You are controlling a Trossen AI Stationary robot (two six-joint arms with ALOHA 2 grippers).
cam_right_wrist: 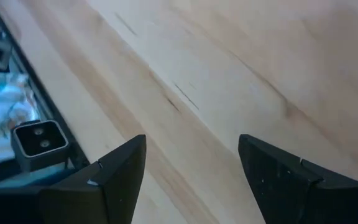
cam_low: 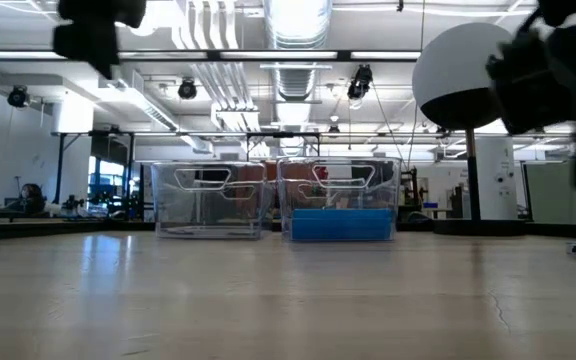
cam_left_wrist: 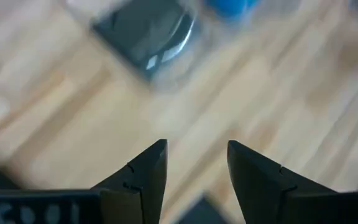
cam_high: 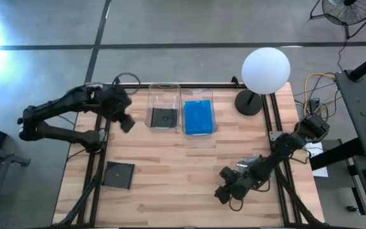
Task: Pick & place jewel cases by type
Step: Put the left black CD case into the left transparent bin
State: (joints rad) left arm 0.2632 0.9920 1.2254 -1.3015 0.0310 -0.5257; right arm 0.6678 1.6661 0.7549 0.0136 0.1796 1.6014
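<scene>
Two clear bins stand side by side at the table's far middle. The left bin [cam_high: 164, 107] holds a dark jewel case [cam_high: 164, 117] lying flat on its floor, blurred in the left wrist view [cam_left_wrist: 148, 34]. The right bin [cam_high: 199, 102] holds blue jewel cases [cam_high: 199, 118], seen as a blue stack [cam_low: 340, 223] in the low view. Another dark jewel case [cam_high: 118, 174] lies flat on the wood near the front left. My left gripper [cam_high: 126, 122] hangs raised just left of the bins, open and empty [cam_left_wrist: 197, 168]. My right gripper [cam_high: 224, 191] is open over bare wood at the front right [cam_right_wrist: 191, 168].
A lamp with a white globe [cam_high: 265, 69] stands on a dark base [cam_high: 249, 103] at the far right corner. Black frame rails [cam_high: 94, 172] run along the table's left and right edges. Bare wood lies between the bins and the front edge.
</scene>
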